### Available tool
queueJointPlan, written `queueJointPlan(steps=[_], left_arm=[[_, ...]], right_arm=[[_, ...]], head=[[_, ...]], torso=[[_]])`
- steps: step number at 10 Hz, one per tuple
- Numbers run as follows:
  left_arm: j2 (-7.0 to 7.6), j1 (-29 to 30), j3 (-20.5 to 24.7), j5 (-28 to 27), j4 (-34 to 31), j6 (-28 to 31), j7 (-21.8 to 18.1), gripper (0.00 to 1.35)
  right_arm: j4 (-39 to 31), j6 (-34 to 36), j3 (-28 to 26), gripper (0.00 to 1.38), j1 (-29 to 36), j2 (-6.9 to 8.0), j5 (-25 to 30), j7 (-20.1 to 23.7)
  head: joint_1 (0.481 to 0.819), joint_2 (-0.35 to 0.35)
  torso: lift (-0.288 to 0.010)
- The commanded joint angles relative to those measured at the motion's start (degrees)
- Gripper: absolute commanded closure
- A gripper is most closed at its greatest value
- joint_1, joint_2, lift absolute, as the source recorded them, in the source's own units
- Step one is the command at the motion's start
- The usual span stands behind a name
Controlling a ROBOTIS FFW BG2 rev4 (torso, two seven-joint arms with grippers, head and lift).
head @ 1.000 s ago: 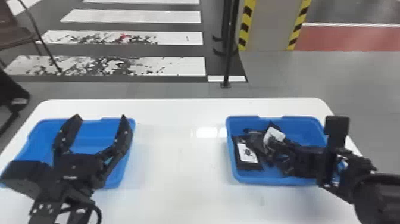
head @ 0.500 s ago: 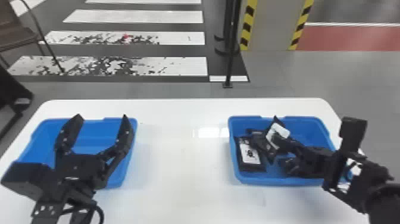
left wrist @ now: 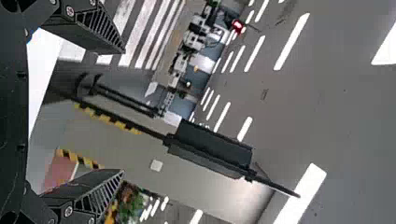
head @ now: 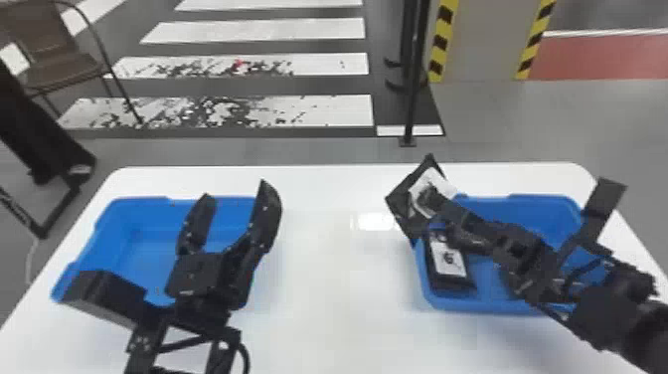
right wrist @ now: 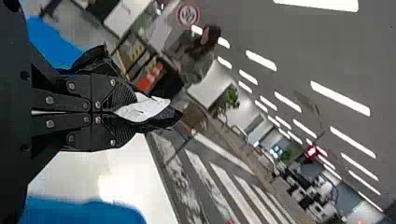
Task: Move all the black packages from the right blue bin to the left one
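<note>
As your right fingers [right wrist: 100, 86] hoist a clenched black package [head: 403, 199] from the right blue bin [head: 477, 306], transfer's underway; your left fingers [head: 266, 214] gape.

Left bin [head: 144, 203] and right bin [head: 532, 200], side by side on one table [head: 338, 298], a gap between.
Over there in the right gripper [head: 431, 195], one package [head: 437, 180] hangs at the right bin's far left corner; another package [head: 448, 256] lies inside along its left wall, though what sits under the arm I can't make out. The left gripper [head: 234, 191] is over the left bin. Behind the table stand a chair [head: 64, 67] at left, a post [head: 411, 99] about midway, and a pillar [head: 487, 40] farther right.
</note>
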Motion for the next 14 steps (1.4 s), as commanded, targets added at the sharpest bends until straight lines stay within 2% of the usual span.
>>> queueJointPlan(steps=[1, 2, 5, 9, 10, 11, 12, 13, 14], left_arm=[[1.14, -1.4, -4.6, 5.5, 0.0, 0.0, -0.9, 0.14], [2.11, -2.1, -7.2, 7.6, 0.0, 0.2, -1.2, 0.14], [3.43, -2.5, -11.8, 11.4, 0.0, -1.6, -2.8, 0.14], [3.69, -2.8, -12.2, 11.5, 0.0, 2.3, -3.0, 0.14], [3.61, -2.6, -11.7, 11.5, 0.0, 2.1, -2.9, 0.24], [3.43, -2.2, -11.2, 12.7, 0.0, 3.0, -2.9, 0.74], [3.43, -2.1, -11.0, 12.8, -0.3, 3.3, -2.8, 1.06], [3.43, -0.8, -9.3, 9.6, -4.2, 9.7, -2.0, 1.18], [3.43, -0.5, -9.0, 8.6, -5.2, 10.4, -1.7, 1.22]], right_arm=[[1.7, 0.7, 5.9, 1.17, -2.3, -0.76, -8.3, 1.1], [3.0, 0.8, 9.0, 1.17, -3.6, -1.2, -11.1, 1.7], [4.0, 0.8, 11.9, 1.17, -4.7, -1.46, -12.1, 1.7], [5.0, 0.4, 15.7, 1.17, -6.5, -1.73, -15.0, 1.6], [5.1, 0.3, 16.0, 1.17, -6.5, -1.73, -15.2, 1.7], [5.4, -0.1, 16.0, 1.17, -6.5, -1.73, -15.4, 1.7], [5.5, -0.8, 16.0, 1.17, -6.5, -1.73, -15.5, 1.9], [6.0, -2.7, 16.1, 1.17, -6.5, -1.73, -15.6, 2.2], [6.1, -3.2, 16.1, 1.17, -6.6, -1.73, -15.8, 2.2]], head=[[0.695, 0.086], [0.695, 0.101], [0.695, 0.113], [0.695, 0.104], [0.695, 0.11], [0.695, 0.114], [0.695, 0.12], [0.695, 0.121], [0.695, 0.116]], torso=[[-0.154], [-0.154], [-0.154], [-0.154], [-0.154], [-0.154], [-0.154], [-0.154], [-0.154]])
